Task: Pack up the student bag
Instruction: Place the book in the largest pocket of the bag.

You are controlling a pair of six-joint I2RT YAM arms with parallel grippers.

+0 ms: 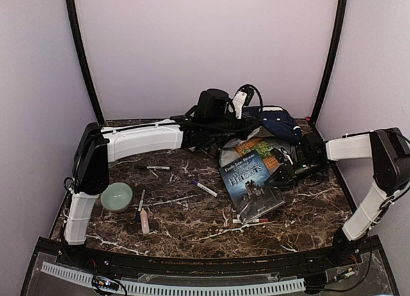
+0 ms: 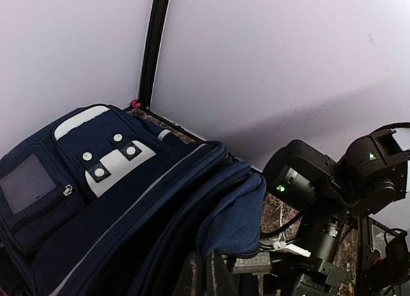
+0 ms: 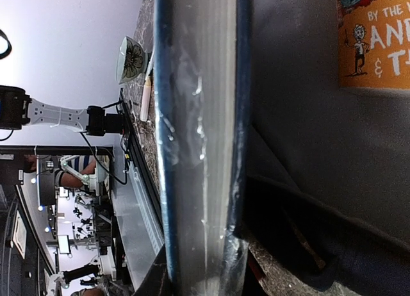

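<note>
One orange book [image 1: 259, 148] on student bag [image 1: 277, 123]

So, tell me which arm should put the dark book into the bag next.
Right. The right jaws grip the dark book by its edge, beside the student bag; the left jaws seem shut on the bag's flap.

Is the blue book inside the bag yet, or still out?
Still out. The book is held cover-up above the table at the bag's opening, its edge clamped in the right gripper.

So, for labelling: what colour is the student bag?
Student bag: navy, white patches; left wrist view.
</note>
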